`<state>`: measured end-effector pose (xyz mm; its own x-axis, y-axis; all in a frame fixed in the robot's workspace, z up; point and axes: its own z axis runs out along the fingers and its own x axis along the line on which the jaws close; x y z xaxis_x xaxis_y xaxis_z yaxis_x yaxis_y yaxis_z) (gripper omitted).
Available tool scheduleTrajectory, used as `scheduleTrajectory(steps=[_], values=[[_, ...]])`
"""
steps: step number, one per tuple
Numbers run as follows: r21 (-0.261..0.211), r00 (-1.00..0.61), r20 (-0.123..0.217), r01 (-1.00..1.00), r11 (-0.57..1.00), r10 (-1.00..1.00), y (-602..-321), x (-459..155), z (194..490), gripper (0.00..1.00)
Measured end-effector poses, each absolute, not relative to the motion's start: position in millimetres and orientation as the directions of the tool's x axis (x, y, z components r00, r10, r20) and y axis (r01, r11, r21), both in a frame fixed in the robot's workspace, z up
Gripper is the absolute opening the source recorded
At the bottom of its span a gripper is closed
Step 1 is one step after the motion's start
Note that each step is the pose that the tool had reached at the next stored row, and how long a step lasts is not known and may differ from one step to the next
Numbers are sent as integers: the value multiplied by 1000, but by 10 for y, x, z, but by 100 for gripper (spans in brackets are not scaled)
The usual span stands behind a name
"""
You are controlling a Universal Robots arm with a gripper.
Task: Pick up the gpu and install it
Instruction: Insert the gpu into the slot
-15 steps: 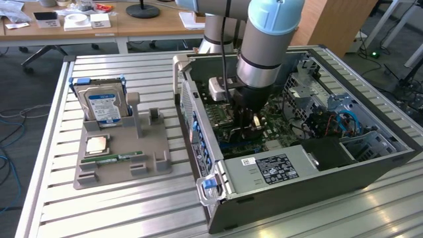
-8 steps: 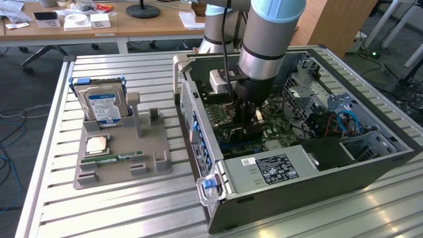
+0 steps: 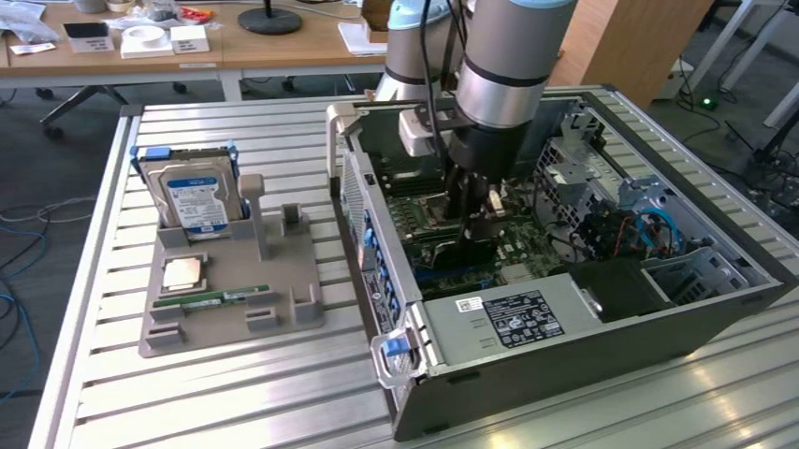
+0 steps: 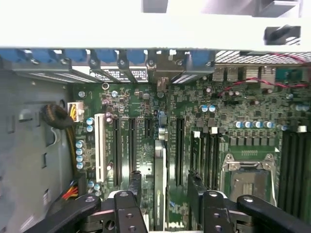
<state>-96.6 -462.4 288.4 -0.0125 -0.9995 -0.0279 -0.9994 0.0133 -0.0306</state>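
One end effector [image 4: 163, 194], fingers spread, hangs low inside the open computer case [image 3: 699, 309] at frame centre. Between its fingers stands the gpu [image 4: 160, 170], edge-on, long axis running up the wrist frame, apparently seated in a motherboard [image 4: 233, 121] slot; its cooler and bracket are hidden.

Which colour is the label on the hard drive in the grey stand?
Blue and white, on the hard drive; exterior view.

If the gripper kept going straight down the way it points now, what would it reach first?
Probably the gpu standing edge-on between the gripper fingers, seated among the motherboard slots; depth is hard to judge.
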Motion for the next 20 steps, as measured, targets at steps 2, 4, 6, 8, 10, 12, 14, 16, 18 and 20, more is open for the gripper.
scheduleTrajectory(steps=[2, 4, 6, 8, 10, 12, 14, 16, 18, 20], values=[[-31, -12, -28, -999, 13, -1000, -4624, -966, 2954, 51], [-31, -12, -28, -999, 13, -1000, -4624, -966, 3024, 51], [-31, -12, -28, -999, 13, -1000, -4624, -966, 3089, 51], [-32, -12, -28, -999, 13, -1000, -4624, -966, 3153, 51], [-33, -12, -28, -999, 13, -1000, -4624, -966, 3296, 51], [-33, -12, -28, -999, 13, -1000, -4624, -966, 3348, 51], [-34, -12, -28, -999, 13, -1000, -4624, -966, 3386, 51], [-34, -12, -28, -999, 13, -1000, -4624, -966, 3418, 51], [-35, -12, -28, -999, 13, -1000, -4624, -966, 3428, 51], [-34, -12, -28, -999, 13, -1000, -4624, -966, 3429, 51]])
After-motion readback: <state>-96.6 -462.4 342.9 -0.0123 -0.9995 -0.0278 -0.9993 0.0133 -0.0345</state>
